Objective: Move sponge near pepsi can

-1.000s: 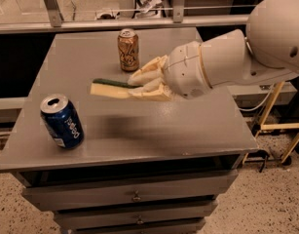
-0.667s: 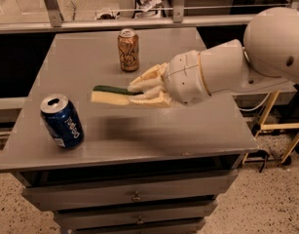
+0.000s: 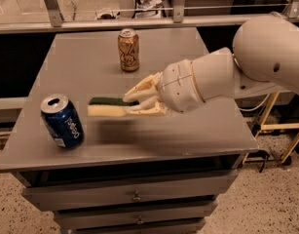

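Above the middle of the grey cabinet top [image 3: 188,48], the gripper [image 3: 139,104] holds the sponge [image 3: 107,107] by its 3 o'clock end, the fingers starting to open on the foam, green scrub face up. The sponge hangs clear of the surface, with a soft shadow [image 3: 139,130] below it. Its free end points toward 9 o'clock. The pepsi can [image 3: 61,122] stands upright just beyond that end, at about 8 o'clock from it, near but apart, and close to the front left corner of the top. The arm [image 3: 266,57] reaches in from 3 o'clock. The gold-brown can [image 3: 128,49] stands well apart at 12 o'clock and is likely no hazard. The main risk is overshoot: further travel toward 8 o'clock would likely drive the free end into the can, tipping it or pushing it toward the edge. A second risk lies in the one-ended grip, since soft foam may sag or pivot. Release from height may let the sponge bounce.
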`<state>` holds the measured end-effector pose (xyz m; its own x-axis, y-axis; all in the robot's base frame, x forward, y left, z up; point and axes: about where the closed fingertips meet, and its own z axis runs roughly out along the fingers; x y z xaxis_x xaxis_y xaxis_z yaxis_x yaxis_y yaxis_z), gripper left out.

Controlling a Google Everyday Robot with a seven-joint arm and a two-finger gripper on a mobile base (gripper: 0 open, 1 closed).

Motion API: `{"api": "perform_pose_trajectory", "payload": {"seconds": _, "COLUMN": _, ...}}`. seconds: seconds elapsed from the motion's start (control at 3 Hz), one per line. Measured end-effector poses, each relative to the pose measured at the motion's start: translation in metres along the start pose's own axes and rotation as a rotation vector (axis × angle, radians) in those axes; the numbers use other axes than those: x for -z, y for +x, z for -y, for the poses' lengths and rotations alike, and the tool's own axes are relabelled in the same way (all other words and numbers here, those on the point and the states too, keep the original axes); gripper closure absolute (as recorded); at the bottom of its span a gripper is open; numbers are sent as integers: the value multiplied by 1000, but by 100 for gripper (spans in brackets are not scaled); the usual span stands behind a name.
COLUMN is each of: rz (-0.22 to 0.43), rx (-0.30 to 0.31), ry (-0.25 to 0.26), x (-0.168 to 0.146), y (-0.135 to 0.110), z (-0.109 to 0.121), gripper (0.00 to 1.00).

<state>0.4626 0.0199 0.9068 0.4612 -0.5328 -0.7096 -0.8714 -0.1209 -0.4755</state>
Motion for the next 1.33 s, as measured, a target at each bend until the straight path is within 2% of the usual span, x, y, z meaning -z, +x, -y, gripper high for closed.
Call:
{"api": "perform_pose_trajectory", "payload": {"seconds": 0.33, "rz": -6, "rx": 28, "ry": -35, "x": -10, "y": -1, "z": -7, "gripper": 58}}
{"api": "perform_pose_trajectory", "payload": {"seconds": 1.0, "rz": -5, "rx": 35, "ry": -39, "x": -12, "y": -6, "z": -8, "gripper": 12}}
{"api": "perform_pose_trajectory", "payload": {"seconds": 1.33, "rz": -5, "rx": 38, "ry": -41, "x": -13, "y": -8, "z": -8, "gripper": 0}}
